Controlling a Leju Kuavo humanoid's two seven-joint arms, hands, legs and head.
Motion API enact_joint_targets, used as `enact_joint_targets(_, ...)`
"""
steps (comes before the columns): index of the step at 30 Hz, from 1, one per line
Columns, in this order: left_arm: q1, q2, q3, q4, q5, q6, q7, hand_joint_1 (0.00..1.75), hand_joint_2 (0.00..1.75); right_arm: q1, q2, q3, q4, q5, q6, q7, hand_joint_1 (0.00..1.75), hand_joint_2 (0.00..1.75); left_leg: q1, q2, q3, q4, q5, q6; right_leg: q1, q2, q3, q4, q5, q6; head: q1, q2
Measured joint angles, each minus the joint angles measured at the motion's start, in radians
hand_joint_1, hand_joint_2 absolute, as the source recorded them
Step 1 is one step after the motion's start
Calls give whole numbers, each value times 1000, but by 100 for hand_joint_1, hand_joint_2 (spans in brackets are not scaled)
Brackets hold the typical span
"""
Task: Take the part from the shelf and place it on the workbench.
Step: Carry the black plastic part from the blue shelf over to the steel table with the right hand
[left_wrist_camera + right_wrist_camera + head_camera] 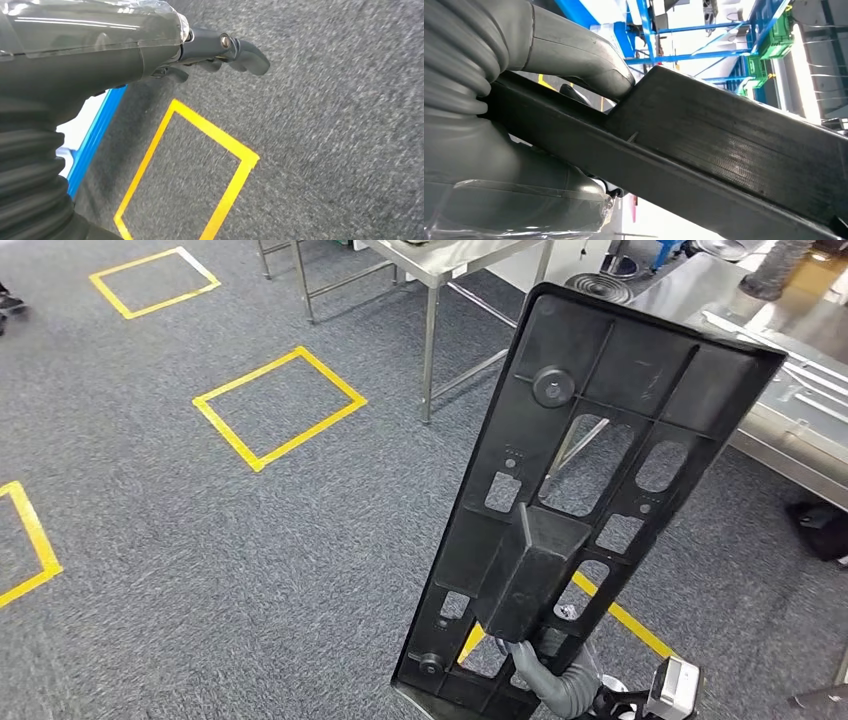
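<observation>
While the right hand (549, 100) clamps its thick thumb over the raised box-shaped rib near the lower end of the part (590, 490), the whole black panel stands nearly upright in front of the robot, leaning toward the far right. It's a long, flat moulded plate, ribbed and full of cut-outs, so I'd judge it stiff and fairly light, but top-heavy held this low (a lot of lever above that grip). Smooth plastic, too, so it could twist in the hand if swung quickly. That central rib looks like the sensible place to hold; the thin edges offer less to hold. Beyond it, at far right, sits the steel workbench (800, 410), not yet reached. Over on the left, the left hand (220, 50) hangs above the grey carpet (340, 125) and a yellow taped square (240, 155), fingers curled in, holding nothing.
</observation>
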Motion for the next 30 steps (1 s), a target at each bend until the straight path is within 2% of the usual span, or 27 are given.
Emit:
enact_joint_targets(1,1,-1,1,0,3,0,0,0,175,-7,0,0,5,1,3,0,175,175,-1,10,1,-1,-1,3,-2,-21,-35,66,-30,5,0,0)
enact_joint_targets(2,2,-2,1,0,6,-1,-1,0,175,-13,0,0,10,2,5,2,175,175,-2,22,1,-1,-3,4,-5,-31,-70,131,-54,9,0,0)
enact_joint_targets(3,3,-4,2,0,9,-1,-5,0,175,-18,0,0,15,4,6,4,175,175,-3,33,1,-1,-5,4,-7,-36,-95,173,-62,12,0,0)
enact_joint_targets(4,2,-7,2,0,12,-1,-10,0,175,-22,0,0,19,6,7,7,175,175,-4,43,3,0,-7,4,-9,-39,-101,180,-52,14,0,0)
enact_joint_targets(5,1,-10,3,0,15,-1,-16,0,175,-27,0,0,22,9,8,11,175,175,-4,53,6,0,-9,3,-9,-44,-86,145,-23,13,0,0)
enact_joint_targets(6,0,-15,3,0,17,-1,-24,0,175,-33,-1,0,25,12,9,14,175,175,-4,61,11,-1,-12,1,-9,-54,-53,78,15,10,0,0)
enact_joint_targets(7,-1,-20,3,0,19,-1,-31,0,175,-40,-1,0,26,16,9,17,175,175,-5,70,16,-1,-16,-3,-4,-75,-17,6,44,4,0,0)
enact_joint_targets(8,-2,-24,4,0,21,-1,-38,0,175,-49,-1,0,26,20,8,21,175,175,-7,77,20,-1,-20,-7,1,-92,12,-52,63,-3,0,0)
enact_joint_targets(9,-3,-27,4,0,23,0,-44,0,175,-56,-2,0,25,23,8,24,175,175,-8,85,23,-1,-23,-12,7,-104,28,-88,71,-9,0,0)
enact_joint_targets(10,-4,-30,4,0,24,0,-49,0,175,-62,-2,0,24,25,7,28,175,175,-9,93,25,-1,-25,-17,12,-108,32,-99,69,-15,0,0)
enact_joint_targets(12,-10,-36,5,0,27,0,-57,0,175,-67,-3,-2,17,31,6,35,175,175,-9,105,32,-4,-30,-28,11,-87,33,-105,71,-24,0,0)
enact_joint_targets(14,-16,-40,7,0,31,2,-67,0,175,-74,-5,-3,8,36,6,44,175,175,-8,78,25,28,-56,-37,4,-68,44,-117,75,-34,0,0)
enact_joint_targets(16,-19,-44,9,0,35,4,-72,0,175,-87,-5,-2,1,38,6,51,175,175,-6,34,-27,143,-114,-41,1,-49,50,-122,77,-42,0,0)
enact_joint_targets(17,-19,-46,10,0,36,5,-73,0,175,-92,-5,-2,0,39,6,54,175,175,-6,24,-65,215,-142,-42,1,-38,50,-121,76,-44,0,0)
enact_joint_targets(18,-19,-48,10,0,35,6,-73,0,175,-94,-6,-2,-1,39,6,57,175,175,-6,19,-97,270,-155,-44,2,-25,51,-120,75,-45,0,0)
enact_joint_targets(19,-20,-49,10,0,33,7,-73,0,175,-95,-6,-2,-1,40,6,60,175,175,-6,17,-113,291,-148,-44,2,-13,52,-118,74,-45,0,0)
enact_joint_targets(20,-22,-51,10,0,31,9,-73,0,175,-95,-6,-2,-2,41,5,63,175,175,-6,15,-112,272,-121,-45,1,1,53,-116,72,-44,0,0)
enact_joint_targets(21,-24,-52,11,0,30,12,-73,0,175,-95,-7,-2,-3,41,5,65,175,175,-5,9,-92,216,-78,-44,1,14,55,-113,70,-41,0,0)
enact_joint_targets(22,-26,-53,11,0,30,14,-73,0,175,-95,-7,-2,-6,42,4,67,175,175,-3,-8,-65,145,-39,-42,0,26,56,-109,66,-38,0,0)
enact_joint_targets(23,-28,-54,11,0,32,16,-75,0,175,-95,-8,-2,-10,41,3,68,175,175,0,-27,-39,81,-13,-40,0,37,55,-103,62,-33,0,0)
enact_joint_targets(24,-29,-55,11,0,34,18,-78,0,175,-94,-9,-2,-15,41,2,70,175,175,1,-44,-22,39,-1,-36,0,47,52,-99,60,-27,0,0)
enact_joint_targets(25,-29,-56,12,0,37,19,-81,0,175,-93,-11,-2,-20,41,1,72,175,175,1,-53,-15,20,-1,-32,0,56,48,-96,59,-21,0,0)
enact_joint_targets(27,-29,-60,16,0,44,21,-84,0,175,-89,-18,-2,-26,39,1,73,175,175,-1,-40,-12,15,-3,-19,-3,70,43,-96,59,-9,0,0)
enact_joint_targets(28,-29,-62,19,0,46,22,-83,0,175,-88,-24,-1,-28,39,1,73,175,175,-1,-31,-9,10,-1,-12,-2,57,40,-92,55,-4,0,0)
enact_joint_targets(30,-26,-65,25,0,50,23,-81,0,175,-92,-34,-1,-30,38,2,73,175,175,2,-10,-4,2,1,1,-2,7,10,-30,20,5,0,0)
